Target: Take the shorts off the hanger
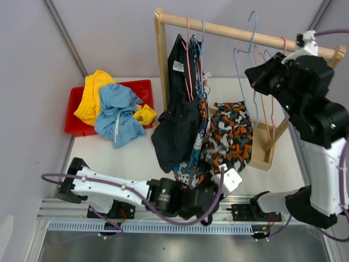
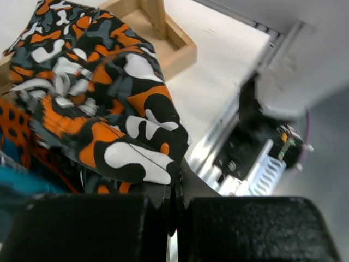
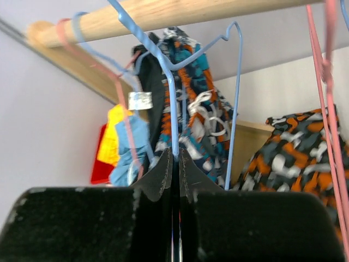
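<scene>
Top external view: both grippers clamped, one on cloth, one on wire

Wooden rack [image 1: 162, 65] stands at the back of the table [image 1: 136, 155], with its rail across the top.

Black shorts [image 1: 175, 131], with a white label, hang from a hanger at the rail's left end. Hung patterned shorts [image 1: 197, 144] hang right beside them, touching, and are partly covered by the black pair.

Loose patterned shorts [image 1: 233, 134], in orange, black, white and grey, hang from the left gripper, to the right of the hung pairs.

Red bin [image 1: 144, 87] sits at the left rear. Yellow shorts [image 1: 90, 101] and blue shorts [image 1: 117, 117] are piled in it. The blue pair lies on top and spills over the bin's front edge onto the table.

Left gripper [image 2: 175, 176] is well above the table, near the table's front edge. Left wrist view shows the jaws pressed together, with the hem of the loose patterned shorts pinched at the tips.

Right gripper [image 3: 175, 158] is raised close under the rail, right of centre. Right wrist view shows the jaws squeezed narrow on a wire of the blue hanger [image 3: 169, 71], which hooks over the rail. Pink hangers [image 3: 327, 82] hang just to the right of it.
</scene>
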Motion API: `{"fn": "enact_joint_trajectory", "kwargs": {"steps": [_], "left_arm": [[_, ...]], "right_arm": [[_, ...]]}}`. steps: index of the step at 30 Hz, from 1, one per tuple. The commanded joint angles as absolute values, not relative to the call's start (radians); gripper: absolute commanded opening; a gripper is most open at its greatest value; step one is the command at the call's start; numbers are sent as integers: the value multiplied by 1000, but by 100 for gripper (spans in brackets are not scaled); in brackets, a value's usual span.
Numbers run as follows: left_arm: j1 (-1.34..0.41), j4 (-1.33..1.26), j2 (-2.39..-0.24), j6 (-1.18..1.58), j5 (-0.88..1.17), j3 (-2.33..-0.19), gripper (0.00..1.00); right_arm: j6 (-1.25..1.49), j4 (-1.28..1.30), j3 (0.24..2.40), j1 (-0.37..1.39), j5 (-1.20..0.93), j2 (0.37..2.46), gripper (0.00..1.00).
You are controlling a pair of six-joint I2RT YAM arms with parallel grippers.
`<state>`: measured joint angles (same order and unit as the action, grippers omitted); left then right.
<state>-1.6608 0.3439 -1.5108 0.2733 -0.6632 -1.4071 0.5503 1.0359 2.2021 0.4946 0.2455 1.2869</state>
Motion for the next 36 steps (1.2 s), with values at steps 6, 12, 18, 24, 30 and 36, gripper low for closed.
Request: {"fn": "enact_joint_trajectory", "kwargs": {"steps": [6, 12, 18, 24, 30, 36], "left_arm": [[-1824, 799, -1341, 310, -1091, -1776, 0], [-1809, 742, -1243, 71, -1235, -1845, 0], [-1769, 363, -1126, -326, -1304, -1775, 0], [-1671, 23, -1111, -705, -1289, -1808, 0], [-1468, 196, -1141, -635, -1156, -1946, 0], [-1139, 530, -1238, -414, -947, -2155, 0]], "right_arm": [[546, 865, 1973, 381, 169, 1224, 0], [555, 861, 1829, 350, 137, 1128, 0], [557, 871, 1724, 347, 120, 1037, 9], [549, 916, 1701, 347, 143, 997, 99], [543, 916, 1671, 347, 160, 956, 99], [540, 914, 1609, 347, 161, 917, 99]]}}
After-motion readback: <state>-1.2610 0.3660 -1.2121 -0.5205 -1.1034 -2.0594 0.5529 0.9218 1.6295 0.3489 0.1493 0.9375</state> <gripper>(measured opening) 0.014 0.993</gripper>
